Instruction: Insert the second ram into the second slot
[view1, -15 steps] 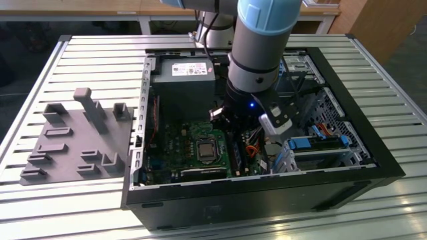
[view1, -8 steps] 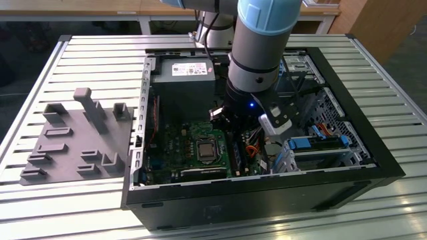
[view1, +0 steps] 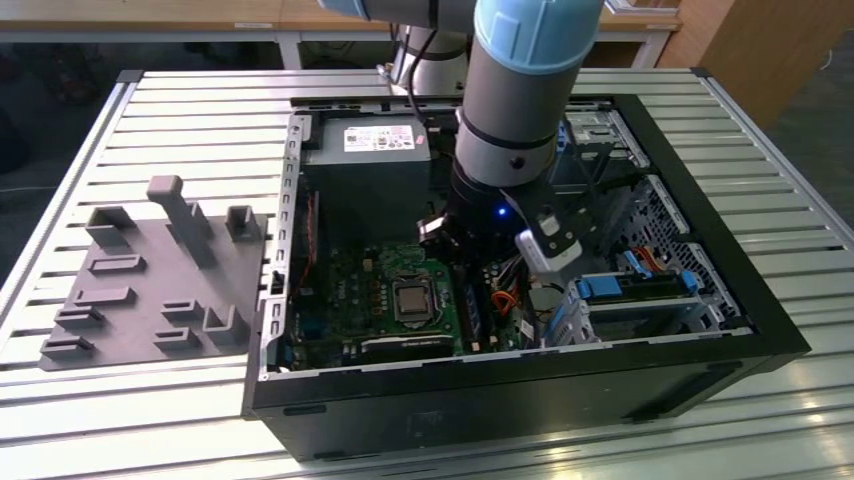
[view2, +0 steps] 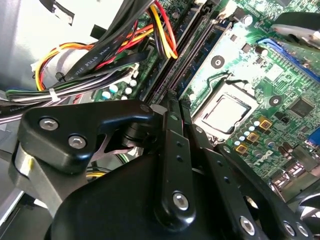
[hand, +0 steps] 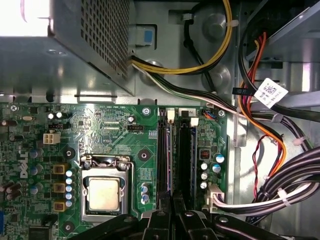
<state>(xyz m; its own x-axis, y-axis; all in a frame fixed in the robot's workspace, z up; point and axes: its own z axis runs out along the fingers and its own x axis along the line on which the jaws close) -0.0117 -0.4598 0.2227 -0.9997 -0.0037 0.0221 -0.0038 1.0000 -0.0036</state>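
The arm reaches down into the open computer case (view1: 694, 330), with the gripper (view1: 470, 262) low over the green motherboard (view1: 387, 300), just beside the silver processor socket (view1: 407, 298) on the exterior view's right. In the first wrist view the gripper (hand: 172, 212) sits right over the pair of long memory slots (hand: 177, 150) that run side by side next to the processor socket (hand: 104, 192), and its black fingers (hand: 162, 220) come together with hardly any gap — they look pressed nearly closed. Whether a thin stick is pinched between them cannot be told from these pictures, since the second ram itself does not stand out as a clear blue board at the fingertips. One slot seems to carry a bluish edge along its length, which may be a memory stick seated there, while the other looks dark; that reading is uncertain. In the second wrist view the fingers (view2: 172, 150) line up along the same slots (view2: 187, 60), close under the bundle of coloured cables (view2: 125, 45). My judgement is that the work is at the insertion stage — the gripper is down at the slots and aligned with them, but a fully seated second stick with latches closed is not something the pictures confirm.
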